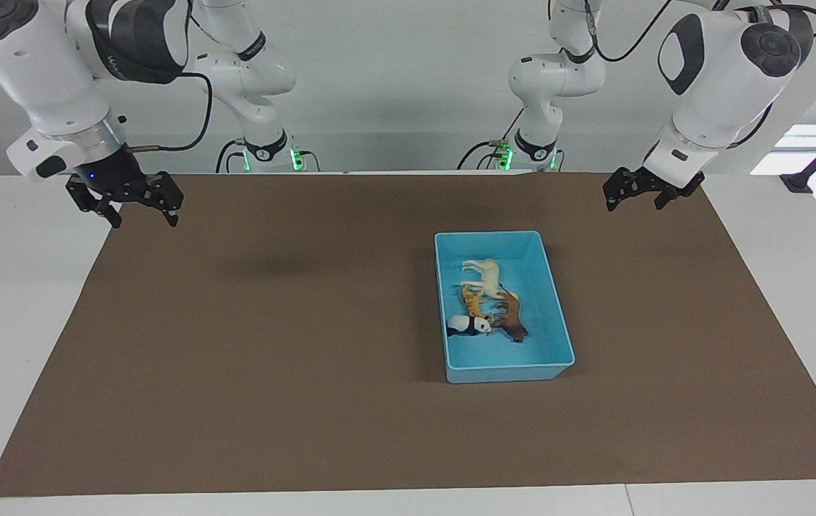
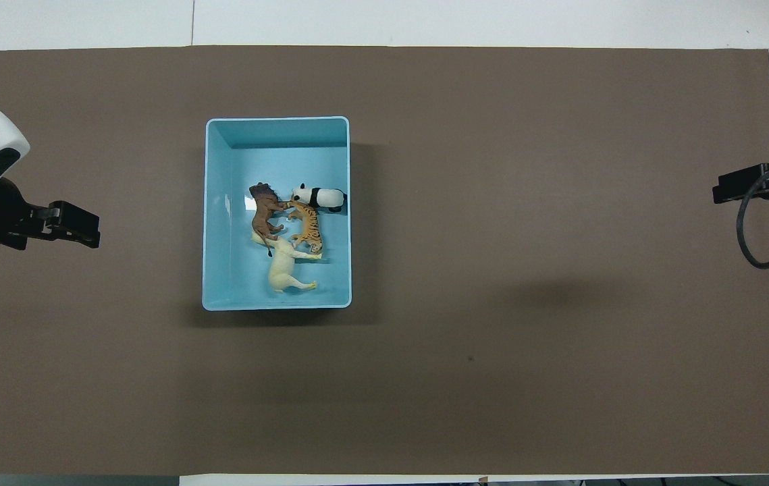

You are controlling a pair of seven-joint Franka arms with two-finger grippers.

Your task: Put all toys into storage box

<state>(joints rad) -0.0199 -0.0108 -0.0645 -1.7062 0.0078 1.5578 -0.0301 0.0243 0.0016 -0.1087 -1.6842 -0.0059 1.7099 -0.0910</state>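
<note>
A white table (image 1: 6, 301) is covered by a brown mat (image 1: 271, 358). All four plastic animal figurines (image 1: 488, 304) are lying inside the light blue rectangular plastic storage box (image 1: 508, 373), toward the left arm's end. The left gripper (image 1: 638, 195) and the right gripper (image 1: 137, 213) are held unclenched, empty, well apart from the box over the mat's ends.

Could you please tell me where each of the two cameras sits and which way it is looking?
Facing view: high across the table, looking at the robots; both arms show in part, cut off at the top, left gripper and right gripper open, raised over the brown mat.
Overhead view: high above the robots' end, looking steeply down; only the wrists and grippers show at the edges.
Shared: the storage box holding horse, tiger, panda and lion.
</note>
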